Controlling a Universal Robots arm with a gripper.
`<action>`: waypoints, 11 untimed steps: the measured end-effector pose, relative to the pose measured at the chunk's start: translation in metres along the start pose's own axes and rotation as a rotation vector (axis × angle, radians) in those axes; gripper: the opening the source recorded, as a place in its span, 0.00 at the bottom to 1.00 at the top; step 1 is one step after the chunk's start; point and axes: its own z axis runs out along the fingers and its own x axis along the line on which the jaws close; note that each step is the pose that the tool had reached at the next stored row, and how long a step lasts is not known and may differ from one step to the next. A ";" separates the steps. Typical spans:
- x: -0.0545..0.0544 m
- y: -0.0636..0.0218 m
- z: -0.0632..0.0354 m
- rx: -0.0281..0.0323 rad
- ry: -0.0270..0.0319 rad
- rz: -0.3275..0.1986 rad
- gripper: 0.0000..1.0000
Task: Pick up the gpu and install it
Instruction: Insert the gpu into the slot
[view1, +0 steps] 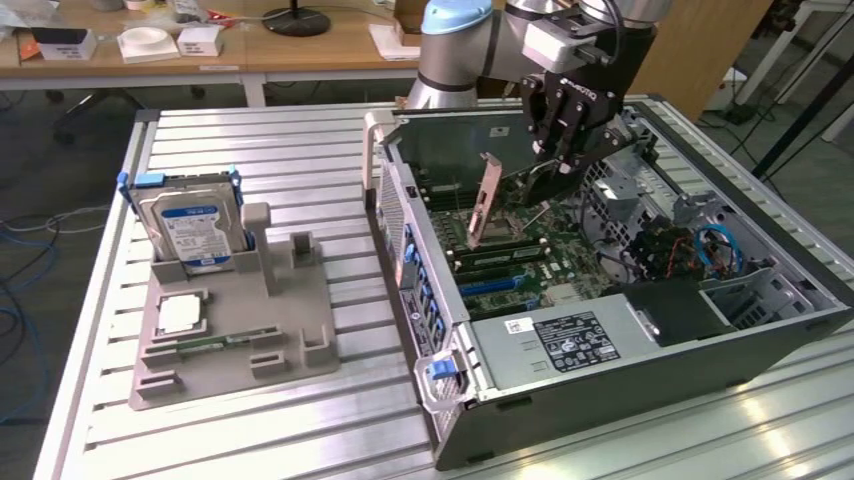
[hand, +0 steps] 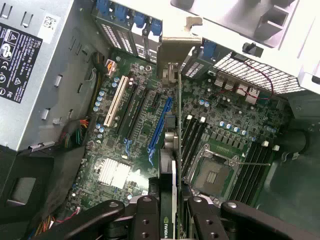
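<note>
**Item:** gpu (hand: 169, 220), thin dark card seen edge-on, its metal bracket (hand: 175, 47) at the far end.

**Location:** inside the open computer case (view1: 747, 330), upright over the motherboard (hand: 145, 125), running close alongside the long blue slot (hand: 160, 125). The bracket is still short of the rear wall of the case.

**Hand:** (view1: 550, 180) clenched on the card's upper edge, one finger on each face.

**Also present:** hard drive (view1: 194, 225) standing in a grey holder (view1: 287, 330) on the slatted worktop (view1: 267, 140), well apart from the case.

**Progress:** pickup done and the card is carried into the case. Whether its lower edge has met the slot cannot be told. Seating and letting go appear to remain.
</note>
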 end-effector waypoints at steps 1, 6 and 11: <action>0.000 0.0000 0.0000 0.0000 0.0001 0.000 0.26; 0.000 0.0000 0.0000 0.0000 0.0000 0.000 0.26; 0.000 0.0000 0.0000 0.0000 0.0000 0.000 0.26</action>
